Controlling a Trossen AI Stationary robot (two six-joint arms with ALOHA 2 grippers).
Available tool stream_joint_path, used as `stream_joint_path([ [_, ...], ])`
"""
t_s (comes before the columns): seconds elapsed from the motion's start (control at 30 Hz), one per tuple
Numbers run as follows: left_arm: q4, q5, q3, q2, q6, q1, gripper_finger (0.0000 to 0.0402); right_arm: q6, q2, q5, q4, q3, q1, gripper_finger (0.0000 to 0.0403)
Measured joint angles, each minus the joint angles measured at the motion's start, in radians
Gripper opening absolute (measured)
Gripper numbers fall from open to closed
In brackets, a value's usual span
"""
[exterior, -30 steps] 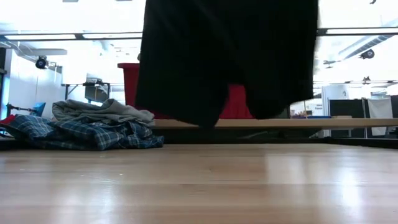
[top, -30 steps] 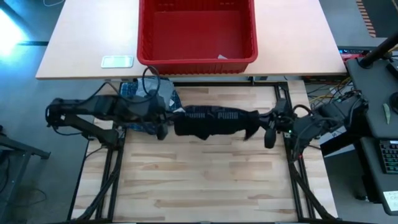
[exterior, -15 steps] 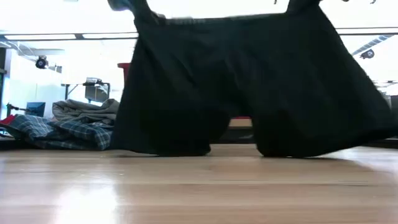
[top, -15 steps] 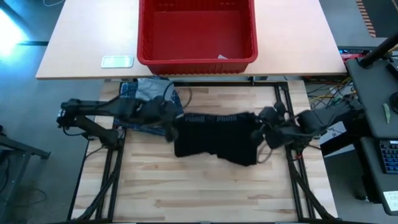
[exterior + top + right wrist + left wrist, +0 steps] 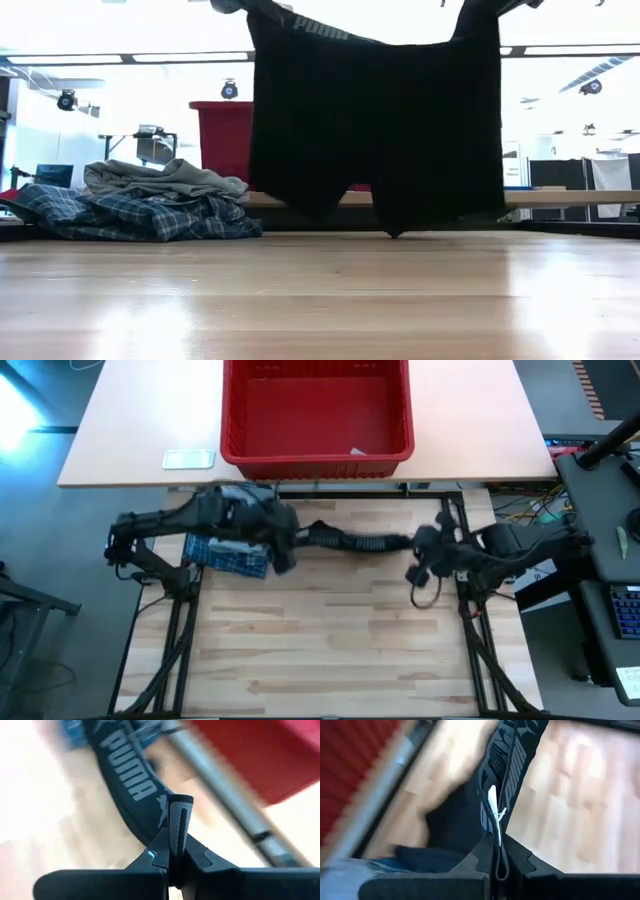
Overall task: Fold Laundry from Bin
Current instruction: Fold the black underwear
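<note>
1. left gripper [image 5: 283,550] is clamped tight on one end of the waistband of the black puma shorts [image 5: 375,120]; right gripper [image 5: 420,565] is clamped on the other end, both above the table's far half.
2. waistband sags between them, and the shorts hang legs down, hems just off the wooden table [image 5: 330,650]. reads as spreading it out before laying it down to fold.
3. plaid shirt [image 5: 130,215] and grey t-shirt [image 5: 165,178] sit heaped at the far-left corner, kept out of the folding area.
4. red bin [image 5: 315,410] is on the desk beyond the far edge, looks nearly empty.
</note>
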Motion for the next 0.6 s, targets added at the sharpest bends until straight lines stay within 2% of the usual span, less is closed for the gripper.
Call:
stream_joint_path([
  [0.1, 0.002, 0.008, -0.079, 0.0, -0.083, -0.09, 0.0, 0.058, 0.008, -0.121, 0.003, -0.055, 0.072, 0.0009],
  [0.2, 0.078, 0.016, -0.235, 0.001, -0.22, -0.199, 0.0, 0.158, 0.031, -0.228, 0.062, -0.165, 0.163, 0.0009],
  [0.27, 0.189, 0.016, -0.36, 0.002, -0.332, -0.283, 0.0, 0.227, 0.052, -0.308, 0.17, -0.265, 0.243, 0.0009],
  [0.37, 0.498, 0.07, -0.565, 0.002, -0.519, -0.403, 0.001, 0.335, 0.105, -0.395, 0.368, -0.403, 0.351, 0.002],
  [0.47, 0.776, 0.129, -0.731, 0.023, -0.719, -0.487, 0.0039, 0.44, 0.185, -0.508, 0.524, -0.481, 0.408, 0.0053],
  [0.6, 0.806, 0.142, -0.807, 0.049, -0.877, -0.556, 0.0094, 0.498, 0.282, -0.616, 0.593, -0.469, 0.436, 0.0118],
])
